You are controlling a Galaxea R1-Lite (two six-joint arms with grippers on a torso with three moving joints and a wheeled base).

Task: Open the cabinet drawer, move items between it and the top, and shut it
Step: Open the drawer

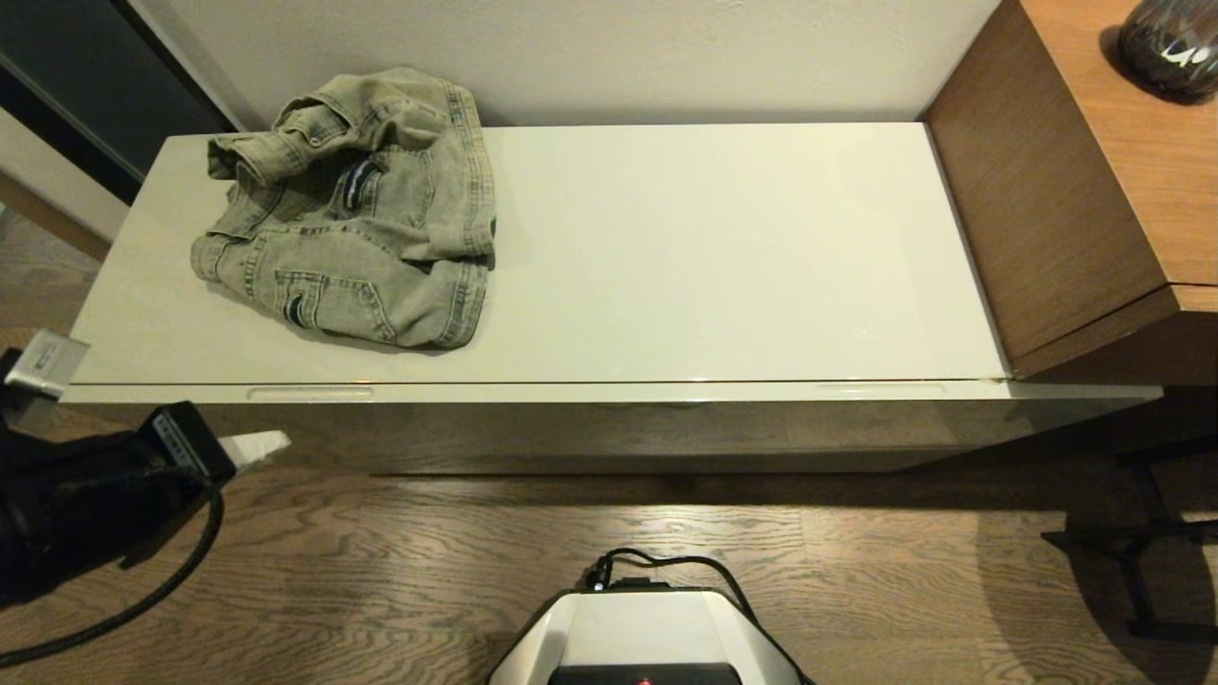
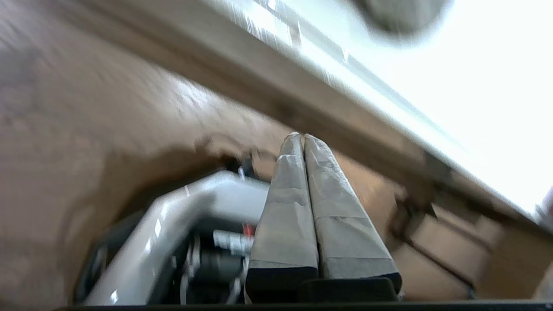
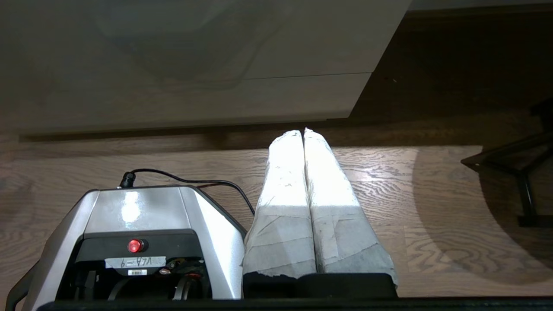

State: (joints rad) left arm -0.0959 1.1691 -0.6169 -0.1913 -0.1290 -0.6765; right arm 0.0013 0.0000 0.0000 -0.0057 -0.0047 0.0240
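Note:
The faded olive-grey denim jacket (image 1: 357, 214) lies crumpled on the left end of the glossy pale beige top (image 1: 723, 257). The cabinet drawer (image 1: 609, 392) is shut, its front rim with two slim notches flush under the top. My left gripper (image 1: 284, 440) hangs low at the left, in front of the drawer's left end. It is shut on nothing, as the left wrist view shows (image 2: 302, 136). My right gripper (image 3: 303, 131) is out of the head view; it is shut and empty above the floor, facing the drawer front (image 3: 173, 65). The slipper pack is out of view.
A taller brown wood-grain desk (image 1: 1094, 190) adjoins the cabinet's right end, with a dark vase (image 1: 1170, 48) on it. Black stand legs (image 1: 1142, 542) are on the wood floor at the right. My base (image 1: 647, 628) with a black cable is front centre.

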